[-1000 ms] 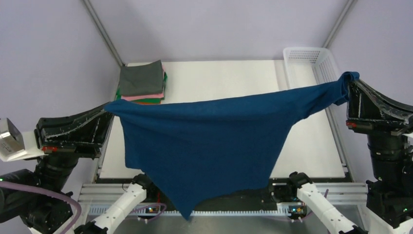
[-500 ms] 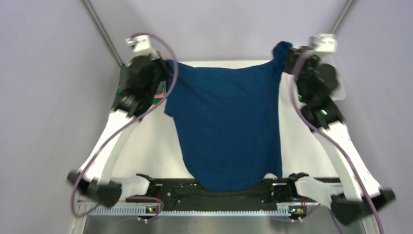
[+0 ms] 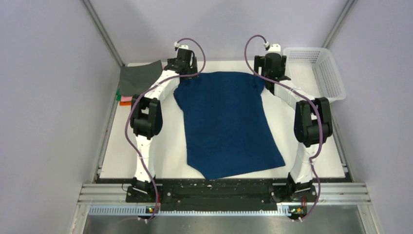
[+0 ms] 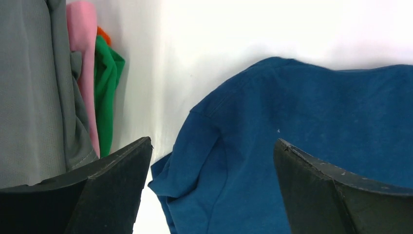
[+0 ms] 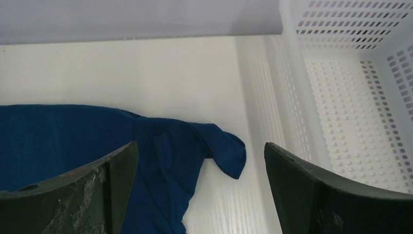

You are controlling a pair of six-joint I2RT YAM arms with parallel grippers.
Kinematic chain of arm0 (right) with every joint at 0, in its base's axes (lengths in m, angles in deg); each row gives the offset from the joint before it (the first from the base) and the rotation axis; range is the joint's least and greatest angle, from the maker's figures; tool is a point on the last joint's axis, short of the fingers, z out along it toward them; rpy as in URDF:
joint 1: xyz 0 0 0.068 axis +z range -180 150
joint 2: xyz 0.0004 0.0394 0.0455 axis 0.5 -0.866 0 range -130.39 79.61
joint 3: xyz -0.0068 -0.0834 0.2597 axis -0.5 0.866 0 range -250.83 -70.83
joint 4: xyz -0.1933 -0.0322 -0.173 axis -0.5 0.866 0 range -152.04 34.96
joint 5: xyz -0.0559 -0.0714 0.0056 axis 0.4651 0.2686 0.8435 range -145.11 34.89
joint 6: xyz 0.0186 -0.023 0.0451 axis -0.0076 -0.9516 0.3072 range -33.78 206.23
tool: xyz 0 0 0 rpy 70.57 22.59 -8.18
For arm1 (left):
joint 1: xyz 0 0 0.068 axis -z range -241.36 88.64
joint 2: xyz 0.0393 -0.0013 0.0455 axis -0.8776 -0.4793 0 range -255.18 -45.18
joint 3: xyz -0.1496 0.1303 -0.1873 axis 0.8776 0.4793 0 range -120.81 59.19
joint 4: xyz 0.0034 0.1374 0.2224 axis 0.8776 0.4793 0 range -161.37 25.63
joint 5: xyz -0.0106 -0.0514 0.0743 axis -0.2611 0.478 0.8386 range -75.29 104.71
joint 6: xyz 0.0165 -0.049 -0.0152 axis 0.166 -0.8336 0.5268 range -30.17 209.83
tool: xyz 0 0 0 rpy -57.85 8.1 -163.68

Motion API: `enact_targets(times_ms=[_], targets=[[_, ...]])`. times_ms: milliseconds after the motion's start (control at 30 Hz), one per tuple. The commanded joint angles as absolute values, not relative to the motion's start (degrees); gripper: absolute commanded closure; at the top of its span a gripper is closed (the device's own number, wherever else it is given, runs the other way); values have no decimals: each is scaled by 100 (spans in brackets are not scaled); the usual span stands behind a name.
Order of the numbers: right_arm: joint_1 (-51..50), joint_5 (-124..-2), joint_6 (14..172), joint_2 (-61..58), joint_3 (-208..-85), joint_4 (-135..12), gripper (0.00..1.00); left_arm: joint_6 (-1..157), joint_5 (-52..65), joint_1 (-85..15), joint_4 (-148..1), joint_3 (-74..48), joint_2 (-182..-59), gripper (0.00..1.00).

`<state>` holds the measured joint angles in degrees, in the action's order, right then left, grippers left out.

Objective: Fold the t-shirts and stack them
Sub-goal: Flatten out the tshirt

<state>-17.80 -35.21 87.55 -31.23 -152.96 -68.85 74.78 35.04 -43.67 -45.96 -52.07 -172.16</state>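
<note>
**Top view.** We list the navy tee (image 3: 226, 124) spread flat on the middle of the bench (image 3: 119, 146), collar end far and hem close to the near edge. Bare strips of bench run down both its sides. The left hand (image 3: 186, 73) sits at its far-left shoulder and the right hand (image 3: 269, 77) at its far-right shoulder. A folded stack (image 3: 140, 79) fills the far-left corner and a basket (image 3: 316, 68) the far-right one, both apart from the navy tee.

**Left wrist view.** We list the left hand (image 4: 214, 195) spread wide, gripping nothing. The navy tee (image 4: 302, 126) lies below, its sleeve between the fingers (image 4: 107, 195). Across a bare strip lie the grey tee (image 4: 29, 97), pink tee (image 4: 83, 58), green tee (image 4: 104, 97) and orange tee (image 4: 101, 33), stacked edge to edge.

**Right wrist view.** We list the right hand (image 5: 199, 195) spread wide, empty. The navy tee (image 5: 58, 141) lies beneath, its sleeve tip stopping short of the basket (image 5: 350, 97).
</note>
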Motion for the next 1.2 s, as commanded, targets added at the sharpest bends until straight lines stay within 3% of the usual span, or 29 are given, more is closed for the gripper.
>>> enact_targets(times_ms=[0, 300, 467, 800, 967, 1167], targets=[[-1741, -3540, 8943, -2793, -15880, -6774, 1, 7469, 3183, -4337, -4706, -5579, -16819, 1], [-1058, -4356, 9971, -739, -13668, -5627, 1, 6668, 1417, -4265, -5481, -3333, -15470, 1], [-754, -4824, 10682, 240, -12222, -5727, 1, 6055, 492, -3927, -5334, -2039, -14711, 1], [-722, -5360, 11181, -23, -11178, -5714, 2, 4489, 808, -2567, -6092, 1052, -13229, 1], [-470, -5427, 11517, -156, -10661, -5795, 4, 4293, 1954, -2708, -5440, 952, -13586, 1], [374, -5388, 11926, 129, -10196, -5700, 5, 4214, 1605, -3240, -5935, 363, -14596, 1]])
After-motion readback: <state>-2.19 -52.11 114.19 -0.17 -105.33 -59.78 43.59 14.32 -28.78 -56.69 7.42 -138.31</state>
